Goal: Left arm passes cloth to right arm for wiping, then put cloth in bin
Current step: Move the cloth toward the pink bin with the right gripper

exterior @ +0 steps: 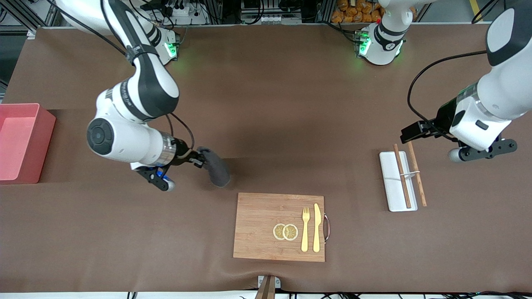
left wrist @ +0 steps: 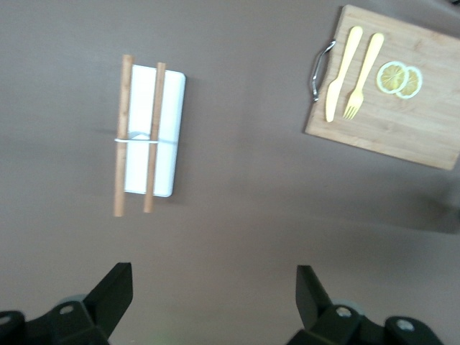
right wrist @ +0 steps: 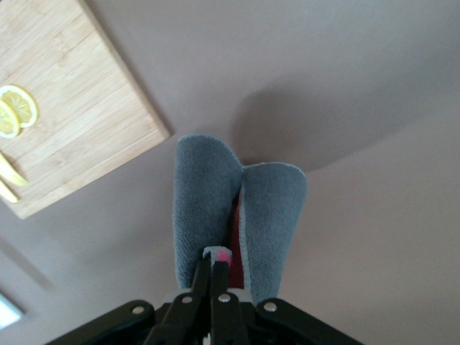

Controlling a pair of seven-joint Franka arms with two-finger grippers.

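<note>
The right gripper point(exterior: 198, 159), jaws pinched on the folded cloth point(exterior: 216, 167), holds it over bare tabletop just off the wooden board's point(exterior: 266, 232) corner, the bin point(exterior: 20, 143) at that arm's table edge; the left gripper point(exterior: 419, 129) moves, jaws apart, above the white tray point(exterior: 388, 187).

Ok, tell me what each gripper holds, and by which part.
The right gripper is shut on the cloth, pinching its folded edge. The left gripper is open and holds nothing.
</note>
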